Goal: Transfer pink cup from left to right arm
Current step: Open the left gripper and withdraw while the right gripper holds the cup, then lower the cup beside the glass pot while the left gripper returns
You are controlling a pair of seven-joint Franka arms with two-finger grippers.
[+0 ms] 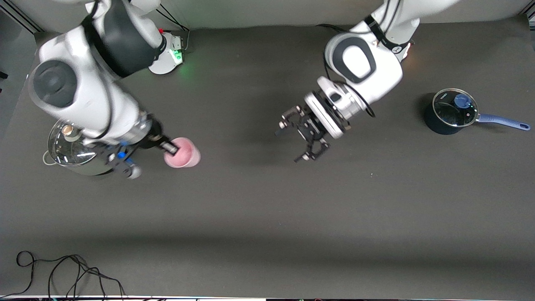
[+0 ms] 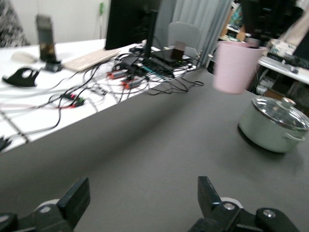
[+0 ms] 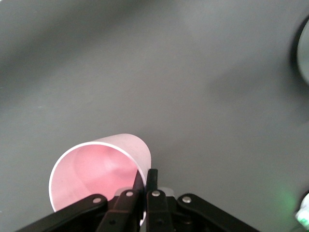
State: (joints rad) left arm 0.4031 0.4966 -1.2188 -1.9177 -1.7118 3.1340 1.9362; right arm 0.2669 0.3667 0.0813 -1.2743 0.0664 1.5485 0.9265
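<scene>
Dark grey matting covers the bench (image 1: 267, 217), with both arm bases along its upper edge in the front view.

Right hand (image 1: 167, 147): fingers pinched together on the rim of the pink cup (image 1: 182, 153), one finger inside the wall and one outside, as the right wrist view shows (image 3: 146, 180). Cup (image 3: 96, 171) is held clear of the bench, mouth turned toward the wrist camera, over the right arm's end of the bench. Just beside it stands a pale green pot (image 1: 73, 148) with a glass lid, partly covered by the right arm.

Left hand (image 1: 304, 134): over the middle of the bench, well apart from the cup, claw spread wide and holding nothing. Its two fingertips (image 2: 77, 198) stand far apart in the left wrist view, with the cup (image 2: 237, 65) seen farther off above the green pot (image 2: 273, 123).

A dark saucepan (image 1: 450, 112) with a blue handle and glass lid sits toward the left arm's end. Black cable (image 1: 62, 271) lies at the bench's near edge.
</scene>
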